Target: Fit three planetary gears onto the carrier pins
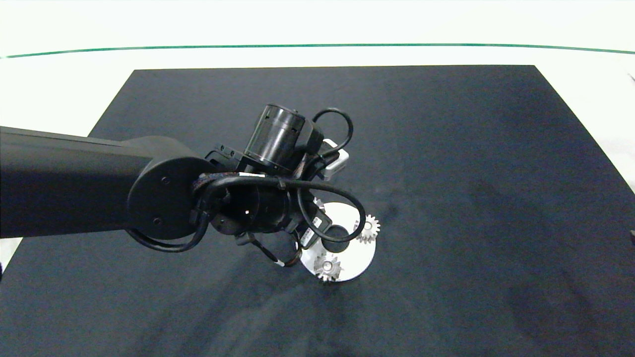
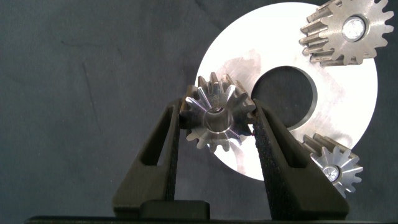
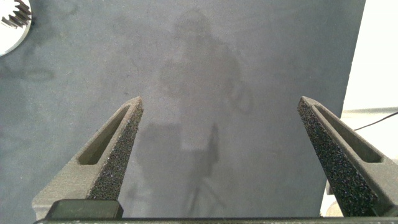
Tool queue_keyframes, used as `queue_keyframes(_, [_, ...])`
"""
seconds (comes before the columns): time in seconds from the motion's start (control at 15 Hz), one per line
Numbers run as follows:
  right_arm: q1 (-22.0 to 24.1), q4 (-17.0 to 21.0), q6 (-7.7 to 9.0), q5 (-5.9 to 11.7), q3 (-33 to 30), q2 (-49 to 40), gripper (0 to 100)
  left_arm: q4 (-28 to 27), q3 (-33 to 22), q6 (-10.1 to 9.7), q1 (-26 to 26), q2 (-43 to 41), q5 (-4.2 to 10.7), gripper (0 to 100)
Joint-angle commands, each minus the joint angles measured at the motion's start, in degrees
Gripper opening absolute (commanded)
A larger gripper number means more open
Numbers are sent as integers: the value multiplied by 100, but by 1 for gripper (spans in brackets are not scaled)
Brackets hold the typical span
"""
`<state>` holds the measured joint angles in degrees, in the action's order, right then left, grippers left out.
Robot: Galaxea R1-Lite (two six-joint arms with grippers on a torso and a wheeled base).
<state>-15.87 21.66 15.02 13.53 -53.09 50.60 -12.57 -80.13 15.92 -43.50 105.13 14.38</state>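
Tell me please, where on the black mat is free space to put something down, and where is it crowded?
The black mat lies bare right of the white disc, and along its far and near edges. It is crowded at the disc: two planetary gears sit on it, and the left end effector holds a third gear at its rim. The right end effector hangs open over bare mat.

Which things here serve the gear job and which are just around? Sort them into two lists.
Part of the job:
- third planetary gear, clamped in the left gripper over the disc edge
- two seated gears
- white carrier disc

Just around:
- right gripper, open, over bare mat
- dark mat
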Motion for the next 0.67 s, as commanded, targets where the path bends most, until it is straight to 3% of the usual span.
queue_keyframes(0.07, [-4, 13, 10, 9, 0, -7, 100, -70, -12, 8, 8, 51, 12, 25])
queue_keyframes(0.67, [-4, 13, 10, 0, 0, -15, 100, -97, -117, 87, -10, 86, 12, 25])
